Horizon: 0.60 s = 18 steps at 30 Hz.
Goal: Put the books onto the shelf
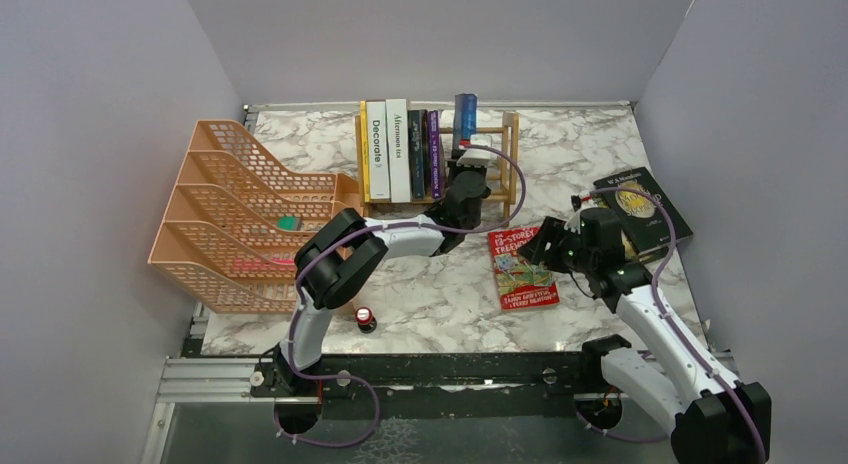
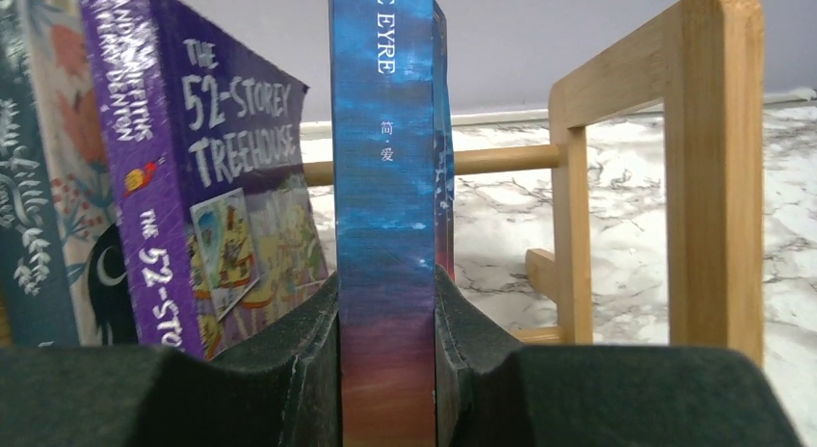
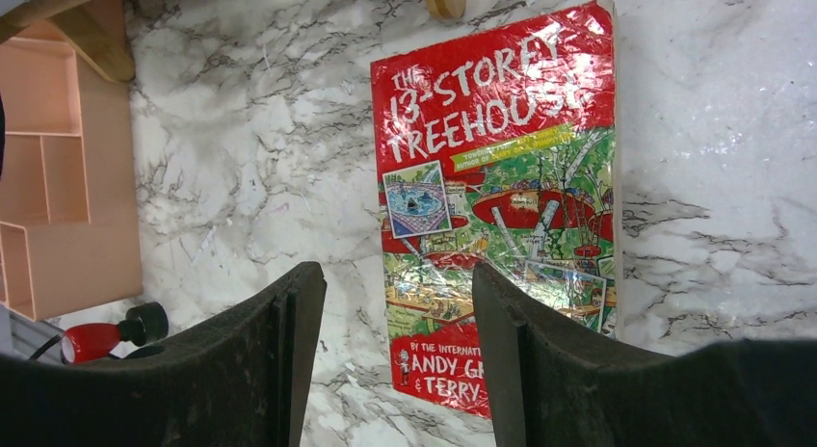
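Note:
The light-wood shelf (image 1: 510, 149) stands at the back with several books upright in it, among them a yellow one (image 1: 363, 154), white "Decorate" (image 1: 377, 154) and a purple one (image 1: 434, 154). My left gripper (image 1: 470, 162) is shut on the spine of the blue "Jane Eyre" book (image 2: 385, 197), held upright between the purple book (image 2: 193, 177) and the shelf's right end frame (image 2: 713, 158). A red "13-Storey Treehouse" book (image 3: 501, 177) lies flat on the table. Above its upper right part my right gripper (image 3: 397, 283) hovers open. At the right lies a dark green book (image 1: 645, 209).
An orange mesh tiered tray (image 1: 240, 214) fills the left side, with a small green item (image 1: 288, 223) in it. A small red-capped object (image 1: 365, 317) sits near the front edge. Grey walls close in the table on three sides.

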Available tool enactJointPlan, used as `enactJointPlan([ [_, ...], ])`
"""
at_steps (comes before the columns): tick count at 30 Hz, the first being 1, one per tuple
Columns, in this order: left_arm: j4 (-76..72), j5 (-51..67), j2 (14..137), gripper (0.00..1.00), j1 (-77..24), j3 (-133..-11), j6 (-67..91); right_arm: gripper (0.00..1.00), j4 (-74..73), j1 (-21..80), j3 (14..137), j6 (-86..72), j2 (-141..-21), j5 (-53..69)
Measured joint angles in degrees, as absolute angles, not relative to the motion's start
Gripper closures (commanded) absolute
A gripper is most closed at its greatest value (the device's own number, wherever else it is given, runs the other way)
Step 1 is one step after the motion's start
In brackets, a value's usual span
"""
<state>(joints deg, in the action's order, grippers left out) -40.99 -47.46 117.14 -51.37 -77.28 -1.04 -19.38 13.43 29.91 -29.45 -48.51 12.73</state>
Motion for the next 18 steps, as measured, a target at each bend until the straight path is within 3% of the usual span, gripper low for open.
enactJointPlan([
  [6, -52.88, -50.74, 118.34, 1.0, -51.37, -72.01, -5.98, 0.37, -19.38, 13.43, 29.89, -29.45, -49.84, 12.73],
  [18, -57.98, -57.39, 118.41, 1.0, -50.96, -69.6, -8.69, 0.37, -19.35, 13.43, 29.89, -29.43, -49.95, 12.82],
])
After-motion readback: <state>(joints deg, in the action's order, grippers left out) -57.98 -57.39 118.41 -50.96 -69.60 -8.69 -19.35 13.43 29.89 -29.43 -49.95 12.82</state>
